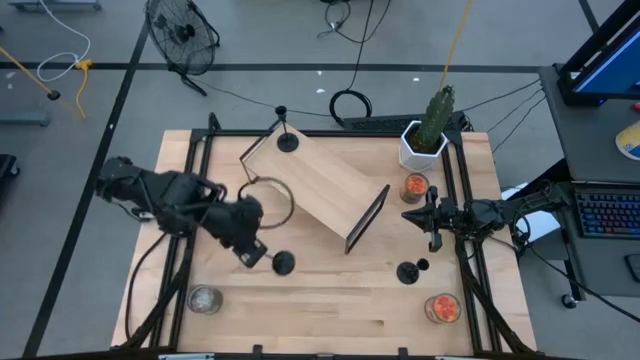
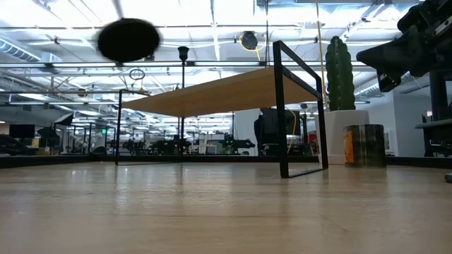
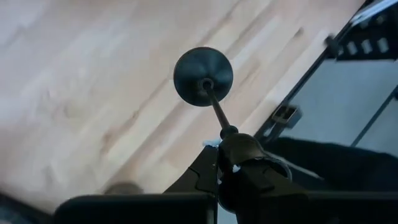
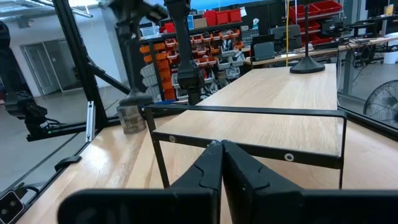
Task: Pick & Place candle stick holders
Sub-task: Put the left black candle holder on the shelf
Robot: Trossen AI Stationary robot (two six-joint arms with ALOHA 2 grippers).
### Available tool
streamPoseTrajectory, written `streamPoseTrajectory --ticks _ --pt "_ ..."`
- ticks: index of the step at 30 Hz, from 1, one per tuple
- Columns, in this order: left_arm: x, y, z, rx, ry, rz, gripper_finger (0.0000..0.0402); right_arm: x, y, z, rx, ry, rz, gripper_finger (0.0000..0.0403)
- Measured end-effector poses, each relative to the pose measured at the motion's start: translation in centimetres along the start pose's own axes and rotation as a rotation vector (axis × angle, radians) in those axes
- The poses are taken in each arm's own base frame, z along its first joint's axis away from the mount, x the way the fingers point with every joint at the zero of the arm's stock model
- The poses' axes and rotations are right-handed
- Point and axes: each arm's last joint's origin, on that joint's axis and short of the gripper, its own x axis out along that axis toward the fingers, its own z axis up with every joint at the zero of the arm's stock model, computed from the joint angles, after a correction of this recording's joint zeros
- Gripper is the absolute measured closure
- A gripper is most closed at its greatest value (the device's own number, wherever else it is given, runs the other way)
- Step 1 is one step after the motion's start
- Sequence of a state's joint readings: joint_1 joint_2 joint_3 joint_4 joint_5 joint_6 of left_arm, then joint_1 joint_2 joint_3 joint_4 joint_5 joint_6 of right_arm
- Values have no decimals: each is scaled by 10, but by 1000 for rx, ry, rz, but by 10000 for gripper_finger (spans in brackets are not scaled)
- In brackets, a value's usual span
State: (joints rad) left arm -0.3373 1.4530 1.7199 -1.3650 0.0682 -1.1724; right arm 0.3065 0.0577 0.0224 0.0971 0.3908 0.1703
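Three black candle stick holders show. One stands by its disc base on the far end of the wooden shelf [image 1: 287, 140], also in the low view [image 2: 183, 53]. One stands on the table [image 1: 408, 271] near the right side. The third [image 1: 284, 263] is in my left gripper [image 3: 231, 149], which is shut on it above the table's middle left; its disc base shows in the low view [image 2: 128, 40]. My right gripper [image 1: 415, 216] is shut and empty, beside the shelf's right end [image 4: 219, 155]. My left gripper pinches the holder's cup end [image 3: 227, 133] between its two fingers. The thin stem [image 3: 214, 106] runs on from the fingertips in line with them, with the disc base [image 3: 203, 76] at the far end. The holder is lifted clear of the table.
A low wooden shelf on a black metal frame [image 1: 320, 185] stands aslant at the table's middle. A cactus in a white pot [image 1: 425, 135] and a jar [image 1: 415, 187] stand at the far right. Another jar [image 1: 442, 308] is near right, a glass jar [image 1: 205, 298] near left.
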Motion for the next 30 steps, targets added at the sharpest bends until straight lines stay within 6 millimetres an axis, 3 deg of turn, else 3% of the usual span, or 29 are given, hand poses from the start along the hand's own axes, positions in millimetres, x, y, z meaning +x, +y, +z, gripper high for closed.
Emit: streamPoseTrajectory --ticks 7,18,30 --pt "-27 9 30 13 -103 -37 384 0 0 0 0 0 0 399" --pt "-78 42 58 -11 -221 39 384 0 0 0 -7 0 0 399" --pt "-105 93 101 -61 -363 138 385 0 0 0 -22 0 0 399"
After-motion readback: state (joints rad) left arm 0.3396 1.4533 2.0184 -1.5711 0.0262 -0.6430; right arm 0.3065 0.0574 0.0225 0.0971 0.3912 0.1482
